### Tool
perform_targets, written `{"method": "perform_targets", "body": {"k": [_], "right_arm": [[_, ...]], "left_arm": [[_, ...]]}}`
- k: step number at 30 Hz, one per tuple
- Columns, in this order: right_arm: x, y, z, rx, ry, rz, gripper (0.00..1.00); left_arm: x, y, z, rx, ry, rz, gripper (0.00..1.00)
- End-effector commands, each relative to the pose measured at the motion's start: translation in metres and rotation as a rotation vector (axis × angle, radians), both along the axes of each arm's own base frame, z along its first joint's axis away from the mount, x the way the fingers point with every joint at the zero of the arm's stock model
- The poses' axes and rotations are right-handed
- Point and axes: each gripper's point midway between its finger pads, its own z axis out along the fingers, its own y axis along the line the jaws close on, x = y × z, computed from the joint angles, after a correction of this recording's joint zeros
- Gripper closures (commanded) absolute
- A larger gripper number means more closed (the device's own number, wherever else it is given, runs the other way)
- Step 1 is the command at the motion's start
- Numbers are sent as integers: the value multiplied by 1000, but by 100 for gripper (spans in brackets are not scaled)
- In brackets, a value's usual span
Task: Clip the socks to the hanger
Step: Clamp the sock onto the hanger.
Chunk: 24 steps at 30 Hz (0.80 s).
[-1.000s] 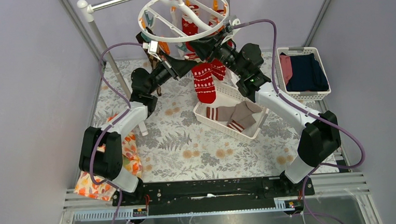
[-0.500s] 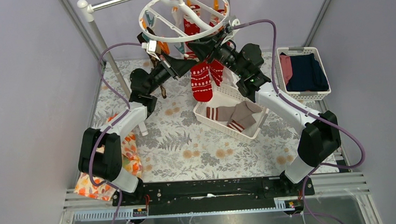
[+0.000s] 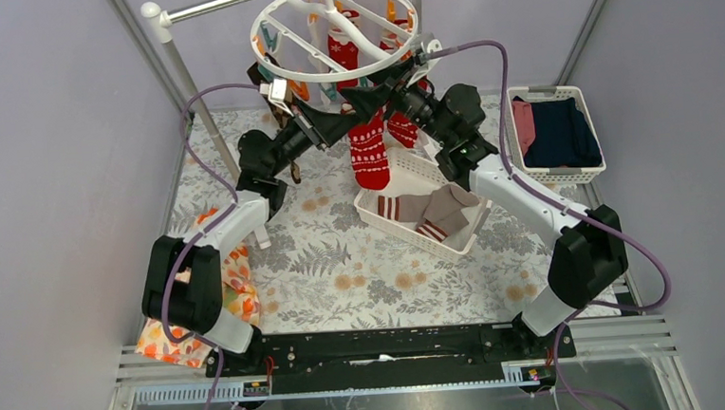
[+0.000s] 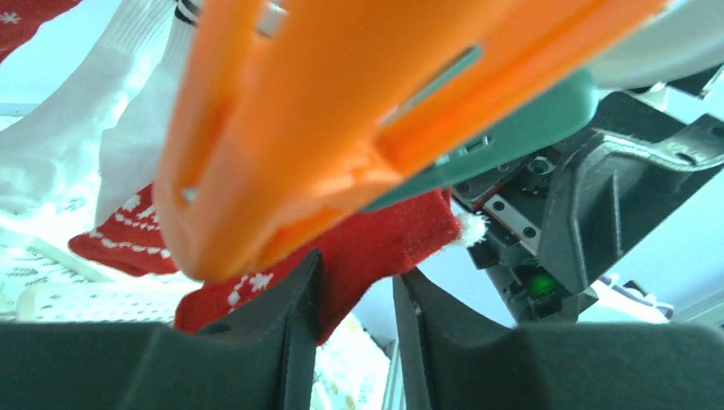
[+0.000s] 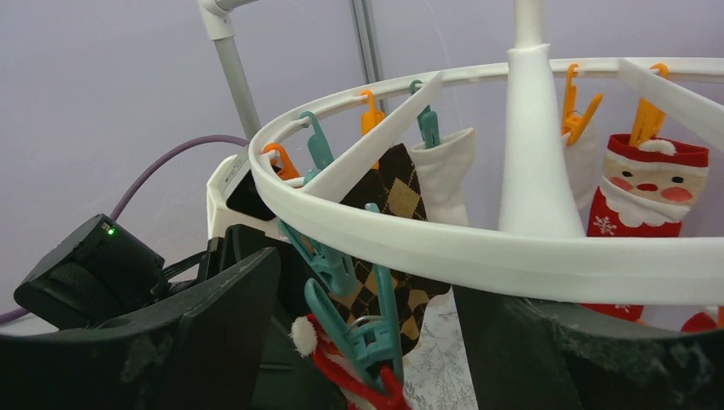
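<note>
Red sock [image 3: 369, 152] now hangs from a teal clip [image 5: 359, 335] on the hanger [image 5: 478, 248]; left gripper [image 4: 357, 273] and right gripper [image 5: 363, 290] jaws have just released, so it counts as clipped.

No writing, label, brand or number can be read in any view. At the right of the right wrist view, the Santa sock [image 5: 653, 184] clipped to the hanger [image 5: 512, 248] bears only a face and a snowflake, no letters.
</note>
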Motion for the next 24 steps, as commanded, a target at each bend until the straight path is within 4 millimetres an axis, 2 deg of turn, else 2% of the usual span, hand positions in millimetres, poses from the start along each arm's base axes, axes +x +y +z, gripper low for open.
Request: {"method": "perform_targets", "body": {"k": [1, 3, 6, 10, 16, 24], "right_arm": [[-23, -21, 44, 46, -122, -25, 17], [-26, -23, 42, 28, -117, -32, 13], [-33, -28, 40, 2, -116, -33, 11], [-48, -37, 37, -30, -123, -39, 9], [-70, -56, 16, -99, -100, -68, 8], [-96, -86, -10, -159, -76, -136, 6]], "left_arm": [[-15, 6, 11, 12, -67, 29, 49], [-18, 10, 8, 33, -74, 60, 34], [-26, 17, 4, 61, -85, 99, 23], [-42, 25, -7, 113, -110, 127, 20], [-82, 43, -19, 231, -253, 189, 18], [-121, 74, -48, 413, -274, 289, 1]]}}
